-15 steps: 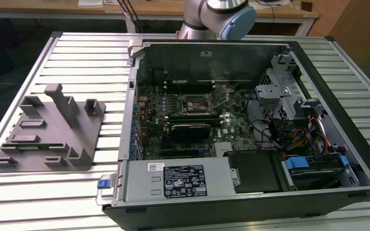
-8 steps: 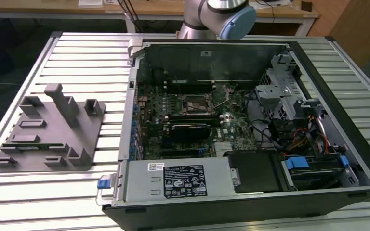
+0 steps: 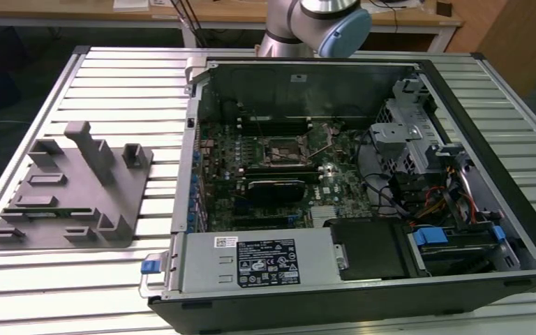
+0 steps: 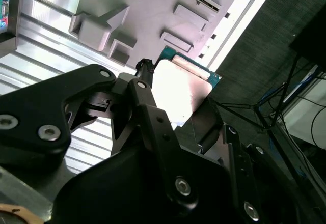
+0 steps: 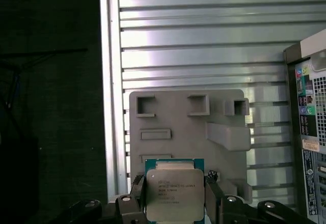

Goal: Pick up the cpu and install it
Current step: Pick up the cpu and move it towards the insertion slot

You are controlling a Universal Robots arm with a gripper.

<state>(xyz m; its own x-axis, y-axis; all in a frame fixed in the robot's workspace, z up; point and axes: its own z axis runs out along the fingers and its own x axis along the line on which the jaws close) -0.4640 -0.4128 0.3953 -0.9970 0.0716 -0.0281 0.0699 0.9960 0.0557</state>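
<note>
The cpu (image 5: 174, 193), a flat square chip with a shiny silver top and a green rim, sits between the black fingers of my gripper (image 5: 174, 199), which is shut on its two opposite edges. In the second wrist view the cpu (image 4: 182, 86) glares white between the same fingers (image 4: 146, 99). It hangs above the grey holder block (image 5: 183, 127), apart from it. The black motherboard socket (image 3: 282, 149) with its metal frame lies in the middle of the open computer case (image 3: 491, 125) in the exterior view.
The grey holder block (image 3: 72, 188) lies on the slatted metal table (image 3: 128, 91), at the exterior view's left of the case. The arm's base (image 3: 310, 24) stands behind the case. Cables, a drive cage (image 3: 407, 136) and a power supply (image 3: 259, 262) crowd the case.
</note>
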